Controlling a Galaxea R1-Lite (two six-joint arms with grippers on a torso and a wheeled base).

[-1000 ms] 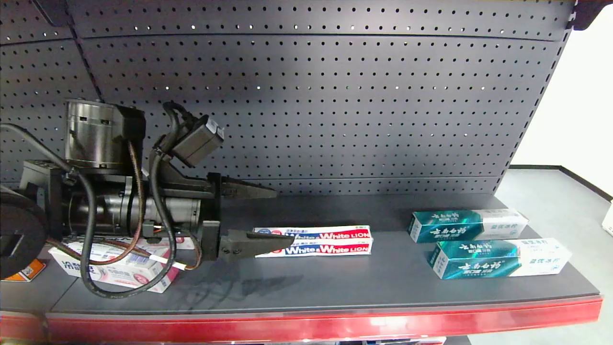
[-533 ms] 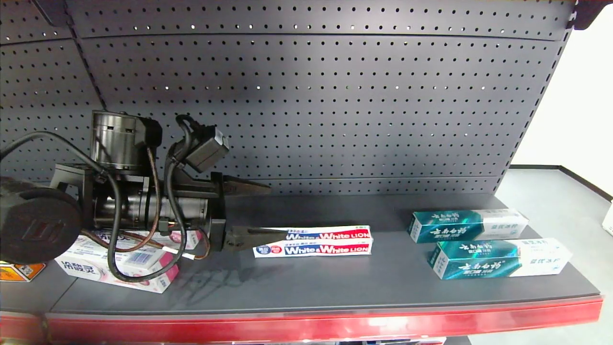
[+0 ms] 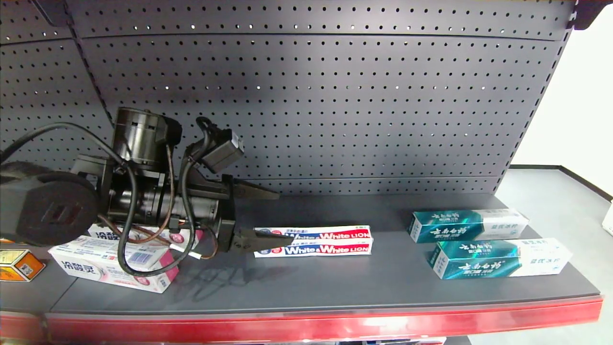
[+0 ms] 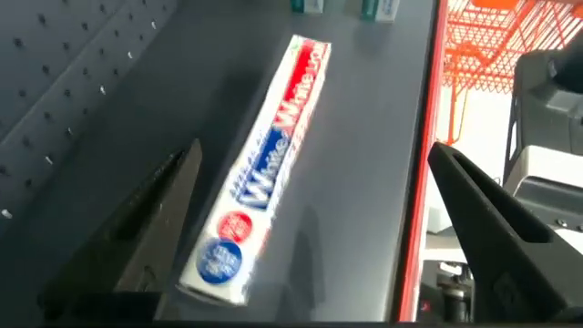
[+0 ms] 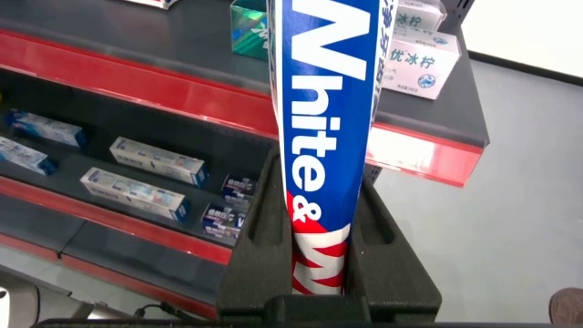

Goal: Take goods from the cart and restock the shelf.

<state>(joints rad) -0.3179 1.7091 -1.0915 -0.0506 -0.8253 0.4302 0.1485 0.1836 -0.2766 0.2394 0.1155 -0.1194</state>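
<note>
The pink-and-white toothpaste boxes (image 3: 96,268) at the left of the shelf (image 3: 335,287) are partly hidden behind the left arm and its cables, so how many lie there is hard to say. An orange box (image 3: 19,266) is cut off at the picture's left edge. In the left wrist view, the teal toothpaste boxes (image 4: 378,7) show only as slivers at the frame's border, and just a corner of the orange wire cart (image 4: 492,46) is visible beyond the shelf's red lip. The left gripper (image 3: 281,216) hangs low over the shelf with its fingers spread wide. A red, white and blue toothpaste box (image 3: 321,241) lies flat in the middle of the shelf, in front of the pegboard (image 3: 335,120). From the head, the lower fingertip overlaps the box's left end, and whether it touches cannot be told. From the left wrist, that box (image 4: 273,155) lies lengthwise in the gap of the left gripper (image 4: 314,153), nearer one finger than the other. The right gripper (image 5: 319,214) is clamped on a second toothpaste box (image 5: 323,109), held upright. Its lower end is buried between the fingers and its upper end runs out of frame. Behind it are the shelf's red edge (image 5: 182,82), the teal boxes (image 5: 414,59) and a lower shelf (image 5: 118,232) carrying more boxes. In the head view, the two teal boxes (image 3: 498,258) lie at the right, well apart from the left gripper.
</note>
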